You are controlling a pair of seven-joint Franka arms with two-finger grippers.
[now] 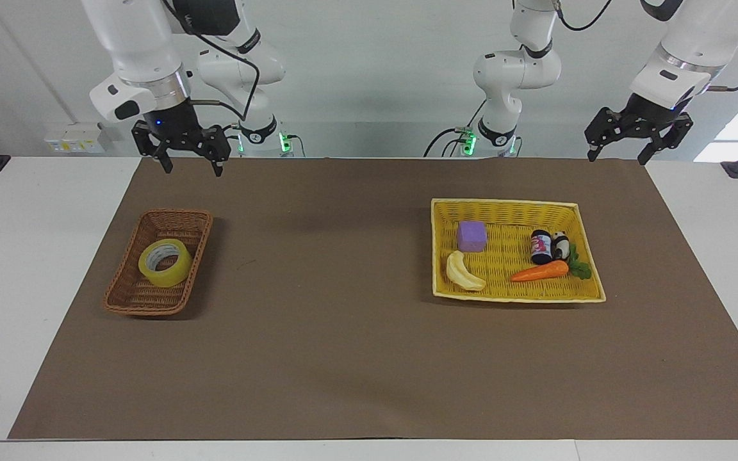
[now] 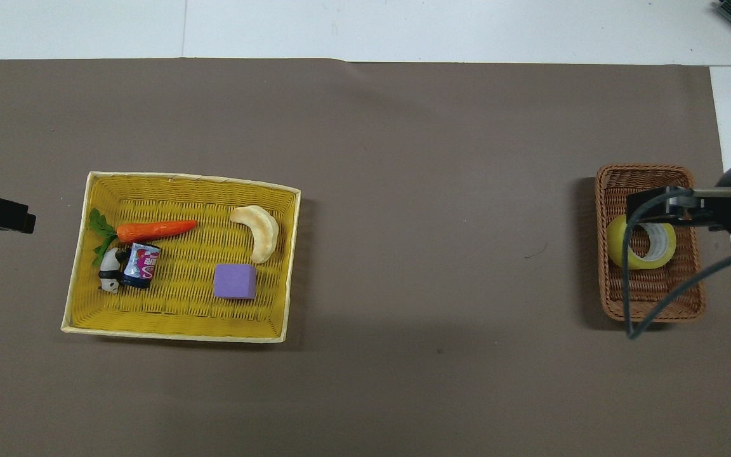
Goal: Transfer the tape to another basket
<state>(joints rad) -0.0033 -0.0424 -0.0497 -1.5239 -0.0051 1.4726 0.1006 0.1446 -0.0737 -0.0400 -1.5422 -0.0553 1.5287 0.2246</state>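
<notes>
A wide roll of yellowish translucent packing tape [image 1: 164,262] with a pale inner core lies flat in the narrow oblong dark-brown woven wicker basket [image 1: 127,296], which sits at the middle left of the facing view and at the middle right edge of the overhead view, toward the right arm's end of the brown mat [image 1: 343,333]. The right gripper [image 1: 191,168] hangs in the upper left of the facing view, raised high over the mat's edge nearest the robots, with its two black fingers spread wide apart and holding nothing; in the overhead view its black body overlaps the brown basket and the top of the tape [image 2: 641,246], with a dark cable looping down across them. The left gripper [image 1: 619,157] hangs in the upper right of the facing view, over the mat corner at the left arm's end, its fingers likewise wide open and empty; in the overhead view only a black part of it shows at the middle left edge. The flat bright-yellow woven tray basket [image 1: 510,296] sits at the middle right of the facing view and holds a purple block [image 1: 472,236], a pale curved banana-shaped toy [image 1: 463,272], an orange toy carrot [image 1: 541,271] with green leaves, a small dark can [image 1: 541,247] with a pink label, and a little panda figure [image 1: 560,244] just beside that can.
</notes>
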